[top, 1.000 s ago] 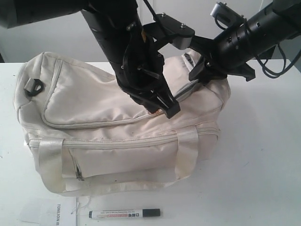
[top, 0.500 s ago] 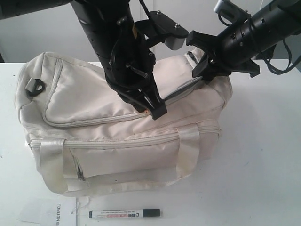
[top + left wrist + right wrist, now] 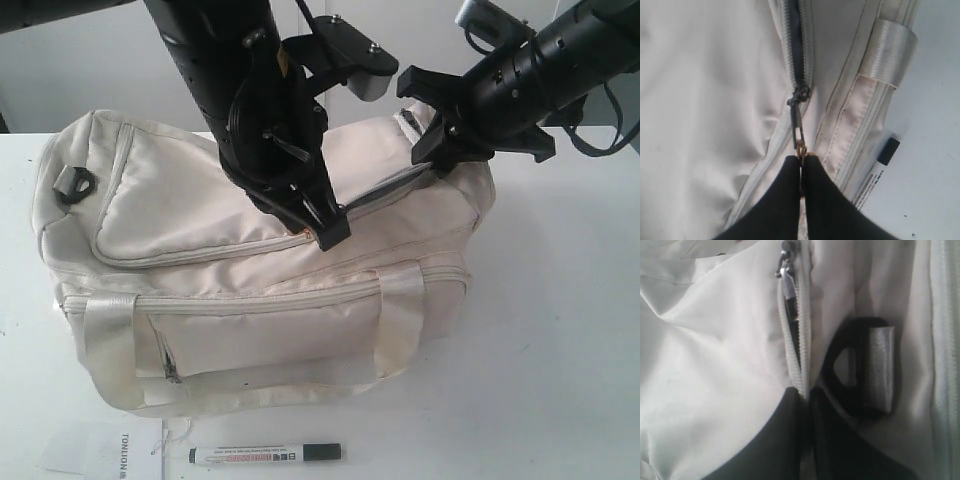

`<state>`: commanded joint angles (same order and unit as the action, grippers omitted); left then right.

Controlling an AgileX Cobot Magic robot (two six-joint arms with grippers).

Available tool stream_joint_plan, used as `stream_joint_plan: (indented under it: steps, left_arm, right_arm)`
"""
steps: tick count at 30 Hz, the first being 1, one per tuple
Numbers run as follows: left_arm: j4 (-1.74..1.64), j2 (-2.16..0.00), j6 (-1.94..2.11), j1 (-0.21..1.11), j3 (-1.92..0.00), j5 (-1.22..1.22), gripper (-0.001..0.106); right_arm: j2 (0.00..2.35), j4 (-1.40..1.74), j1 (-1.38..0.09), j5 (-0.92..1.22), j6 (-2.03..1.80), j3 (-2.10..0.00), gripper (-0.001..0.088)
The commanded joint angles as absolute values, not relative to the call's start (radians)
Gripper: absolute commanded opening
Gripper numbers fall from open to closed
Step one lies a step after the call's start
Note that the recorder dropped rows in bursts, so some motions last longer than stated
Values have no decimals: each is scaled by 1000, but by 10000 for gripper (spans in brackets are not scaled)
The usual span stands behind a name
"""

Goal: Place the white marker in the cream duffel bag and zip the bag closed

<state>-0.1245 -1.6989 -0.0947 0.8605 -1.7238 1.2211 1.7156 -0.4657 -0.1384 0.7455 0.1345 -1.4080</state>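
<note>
The cream duffel bag (image 3: pixel 190 210) lies on the white table with its top zip partly open, a dark slit showing near its right end. My left gripper (image 3: pixel 333 238) is shut on the zip pull (image 3: pixel 799 131), whose slider (image 3: pixel 800 94) sits at the end of the opened stretch. At the bag's right end, my right gripper (image 3: pixel 428 152) is shut on the zip tape (image 3: pixel 799 365), beside the dark end ring (image 3: pixel 847 372). The white marker (image 3: pixel 265 454) lies on the table in front of the bag, untouched, and also shows past the bag's edge (image 3: pixel 876 174).
A white paper tag (image 3: pixel 105 448) lies left of the marker near the table's front edge. The bag's webbing handles (image 3: pixel 400 320) hang over its front side, above a front zip pocket (image 3: pixel 260 340). Bare table (image 3: pixel 560 330) stretches to the right of the bag.
My left gripper has slid left along the top zip with the pull in it, lengthening the open slit. The right gripper has stayed at the bag's end. The marker has not moved.
</note>
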Motion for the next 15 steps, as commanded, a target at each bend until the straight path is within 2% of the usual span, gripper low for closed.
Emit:
stream_joint_plan:
  steps: [15]
  left_arm:
    - [-125,-1699,-111,860,-1724,1221,0]
  right_arm:
    - [1703,-446,-99,781,135,-1408,0]
